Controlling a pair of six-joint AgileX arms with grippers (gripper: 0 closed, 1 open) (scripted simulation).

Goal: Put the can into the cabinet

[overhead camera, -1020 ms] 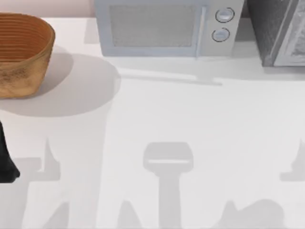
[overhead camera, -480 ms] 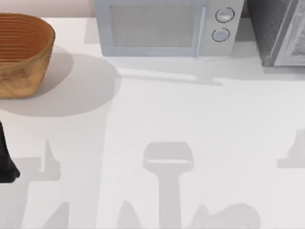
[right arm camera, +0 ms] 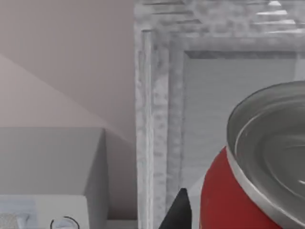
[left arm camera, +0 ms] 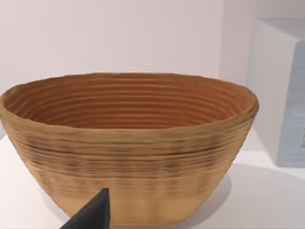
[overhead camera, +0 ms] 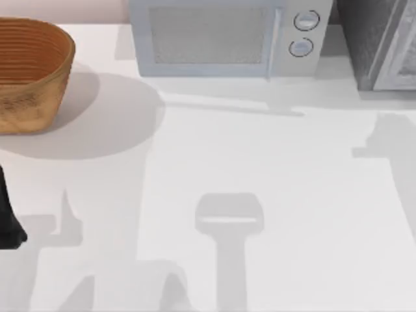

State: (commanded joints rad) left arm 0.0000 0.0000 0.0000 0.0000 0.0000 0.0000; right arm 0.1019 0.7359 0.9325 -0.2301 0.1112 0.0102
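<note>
Right gripper point(right arm camera: 183, 212) shows in its own wrist view as one dark pointed fingertip lying just beside the red wall of the can point(right arm camera: 238, 191); the second finger is hidden, so whether the pincer is clenched on the can or merely next to it cannot be told. That can sits very close to the lens, a smooth red cylinder capped by a shiny silver lid with a raised rim, tilted across the picture. Beyond the can rises the cabinet point(right arm camera: 157, 109), a big grey speckled box whose lighter framed door panel faces the camera with its door closed, standing between the can and the inside. Beside the cabinet, lower and farther off, is the pale boxy microwave point(right arm camera: 47, 167) with a round knob just visible. From above, the cabinet point(overhead camera: 380, 42) stands at the far right of the white table point(overhead camera: 260, 162), the microwave point(overhead camera: 227, 39) just to its left with two round knobs and a mesh-like window, and a woven brown basket point(overhead camera: 32, 71) well away to the left of the microwave. Left gripper point(left arm camera: 93, 214) is parked at the table's left edge, a single dark finger point showing in front of the basket point(left arm camera: 128, 143), an oval ribbed bowl of coiled fibre; how its fingers stand cannot be told either.
</note>
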